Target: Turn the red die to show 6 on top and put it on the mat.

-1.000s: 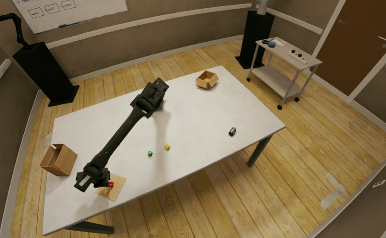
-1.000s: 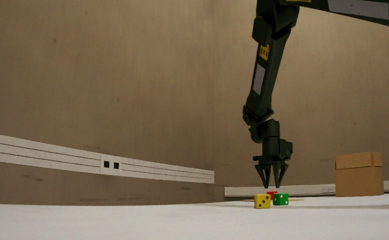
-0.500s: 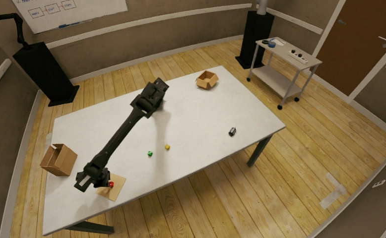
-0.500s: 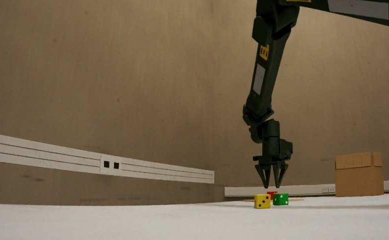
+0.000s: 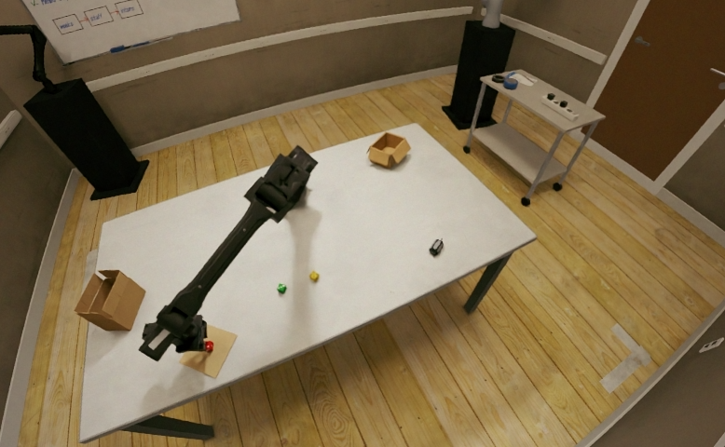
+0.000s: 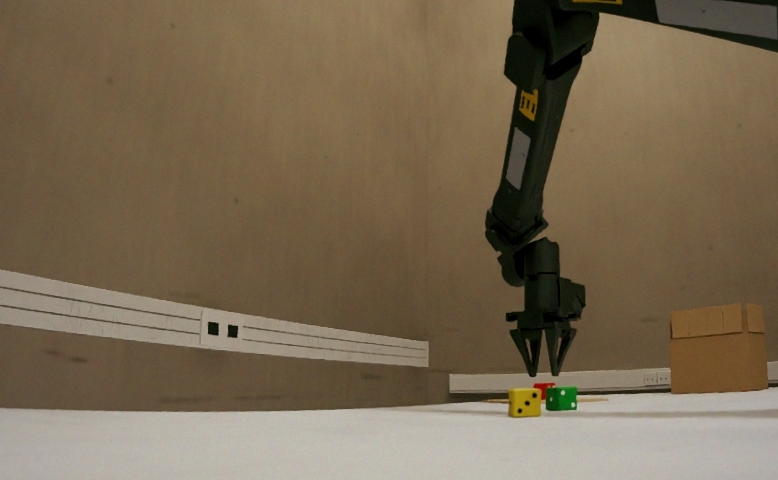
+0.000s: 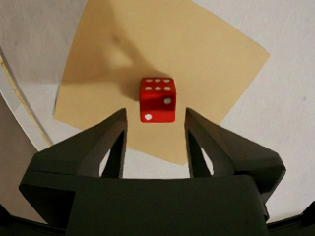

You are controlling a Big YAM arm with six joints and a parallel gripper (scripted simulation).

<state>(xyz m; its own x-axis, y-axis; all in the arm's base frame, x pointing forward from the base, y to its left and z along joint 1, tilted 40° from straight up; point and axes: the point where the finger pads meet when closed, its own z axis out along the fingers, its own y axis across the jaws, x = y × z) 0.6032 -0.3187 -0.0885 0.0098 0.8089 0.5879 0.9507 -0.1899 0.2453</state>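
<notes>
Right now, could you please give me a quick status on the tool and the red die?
Tool open, empty, above the mat. Red die flat, fully on mat, two up. Nothing in the way.

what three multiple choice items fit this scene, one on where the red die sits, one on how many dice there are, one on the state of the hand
1. Where is the red die?
A. on the tan mat
B. inside a cardboard box
C. on the floor

2. How many dice are on the table?
A. two
B. three
C. five

3. What is the hand doing?
A. clamped on the red die
B. gripping the green die
C. open above the red die, holding nothing

Key: 1 A, the wrist view shows mat on all sides of it. 2 B, red, green die and yellow die. 3 C, the exterior view shows the fingertips above the dice and the wrist view shows the fingers apart, clear of the die.
</notes>
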